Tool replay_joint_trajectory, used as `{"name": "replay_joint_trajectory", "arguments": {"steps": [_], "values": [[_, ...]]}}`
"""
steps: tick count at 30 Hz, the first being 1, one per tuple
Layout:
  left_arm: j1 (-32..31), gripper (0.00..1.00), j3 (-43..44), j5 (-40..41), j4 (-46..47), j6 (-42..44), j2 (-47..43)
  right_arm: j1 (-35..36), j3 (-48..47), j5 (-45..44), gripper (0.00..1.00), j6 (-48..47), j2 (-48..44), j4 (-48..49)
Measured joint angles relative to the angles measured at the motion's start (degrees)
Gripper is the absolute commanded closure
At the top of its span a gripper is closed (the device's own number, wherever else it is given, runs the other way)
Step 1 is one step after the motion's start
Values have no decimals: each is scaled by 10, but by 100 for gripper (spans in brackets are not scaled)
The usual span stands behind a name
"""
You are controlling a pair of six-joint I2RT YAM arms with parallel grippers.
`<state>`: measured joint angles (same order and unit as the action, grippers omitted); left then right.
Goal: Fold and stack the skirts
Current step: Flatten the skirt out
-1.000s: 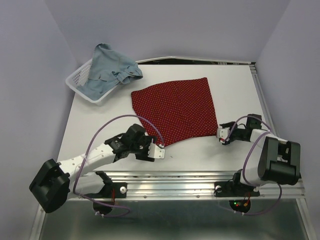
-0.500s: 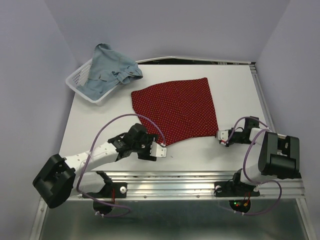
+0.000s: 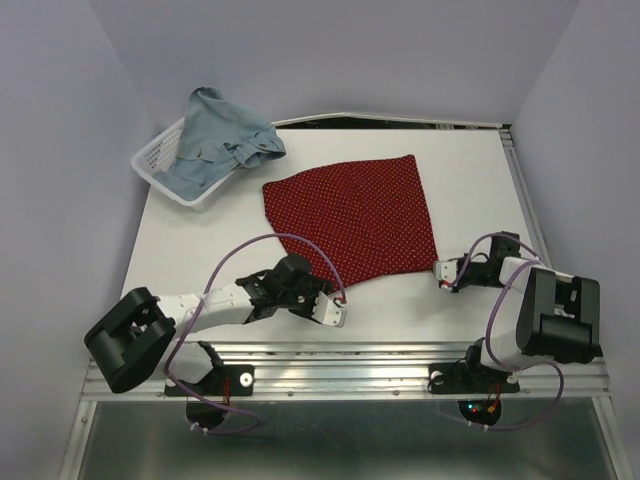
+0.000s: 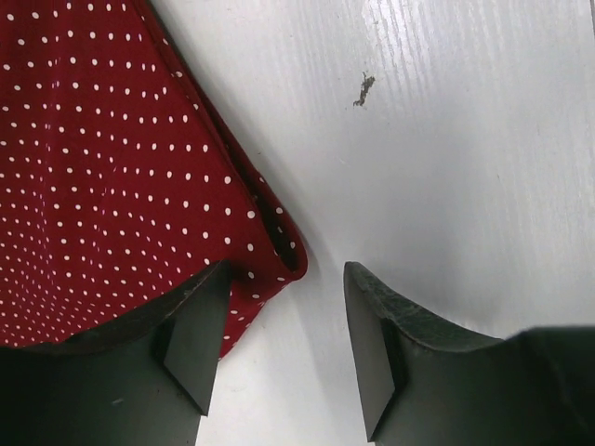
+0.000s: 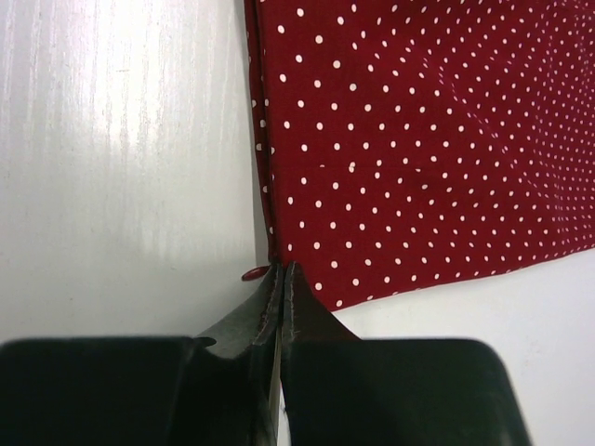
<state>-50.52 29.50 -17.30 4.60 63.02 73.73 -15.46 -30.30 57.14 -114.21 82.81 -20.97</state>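
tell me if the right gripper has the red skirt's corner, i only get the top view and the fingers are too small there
Observer: The right wrist view shows the right gripper shut, its tips meeting right on the corner edge of the red skirt, so the cloth looks pinched.
Operator: and the left one
Observer: In the left wrist view the left gripper is open around the skirt's near corner. One finger is over the cloth, the other is over bare table, and nothing is gripped.

The right jaws hide the dark red skirt's (image 5: 418,139) corner.
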Motion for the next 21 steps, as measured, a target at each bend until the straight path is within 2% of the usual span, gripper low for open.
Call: {"name": "replay_joint_trajectory", "arguments": {"steps": [7, 8, 14, 21], "values": [[-1, 87, 0, 11, 34, 5, 10, 0, -1, -2, 99, 0, -32, 1], [-1, 98, 0, 12, 39, 1, 15, 0, -1, -2, 99, 0, -35, 2], [7, 100, 11, 21, 30, -36, 18, 0, -13, -2, 99, 49, -66, 4], [63, 100, 123, 12, -12, -140, -35, 1, -142, -13, 99, 254, -89, 19]]}}
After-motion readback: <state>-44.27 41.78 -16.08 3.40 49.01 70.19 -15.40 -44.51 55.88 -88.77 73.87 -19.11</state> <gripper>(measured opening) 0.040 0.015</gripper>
